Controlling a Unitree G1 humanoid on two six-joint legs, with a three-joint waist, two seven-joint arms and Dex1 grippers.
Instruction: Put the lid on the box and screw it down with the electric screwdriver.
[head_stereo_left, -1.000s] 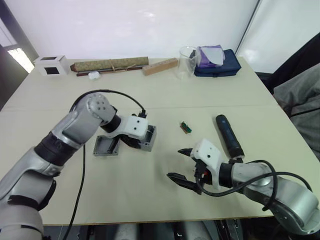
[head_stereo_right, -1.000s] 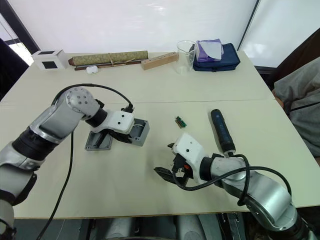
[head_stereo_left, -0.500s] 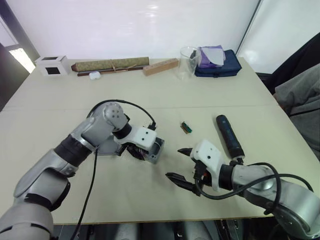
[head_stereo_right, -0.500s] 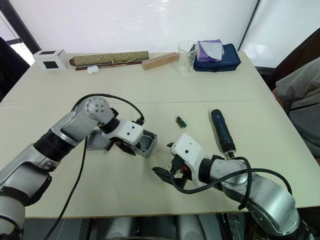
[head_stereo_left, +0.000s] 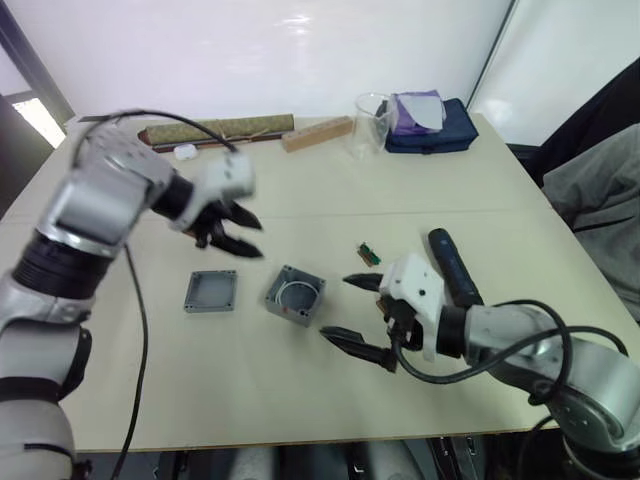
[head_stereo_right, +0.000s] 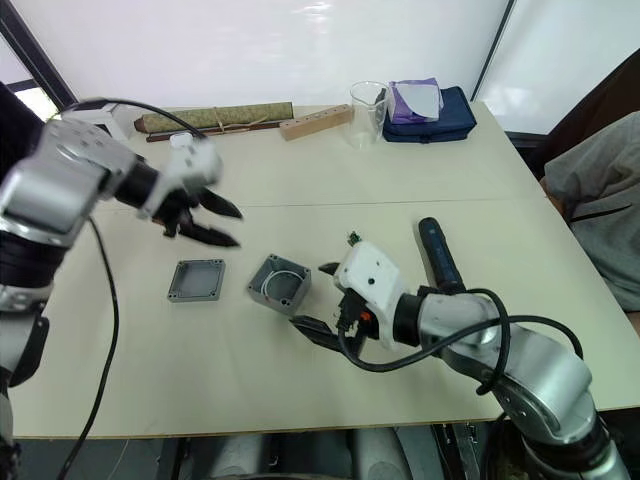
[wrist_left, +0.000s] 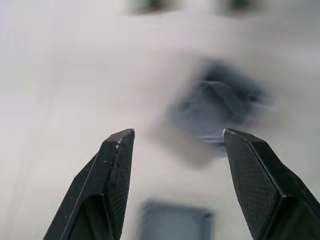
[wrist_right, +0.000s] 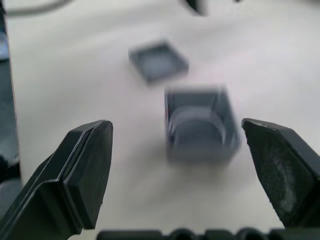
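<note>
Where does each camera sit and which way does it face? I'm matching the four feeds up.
Left eye and right eye views: on the head, looking forward and down over the table; both arms show, left claw raised, right claw also raised, beside the box.
Left wrist view: on the left wrist, looking down between its open fingers at the box and lid.
Right wrist view: on the right wrist, looking between its open fingers at the box, lid beyond.
Shared: box and lid appear in all.
</note>
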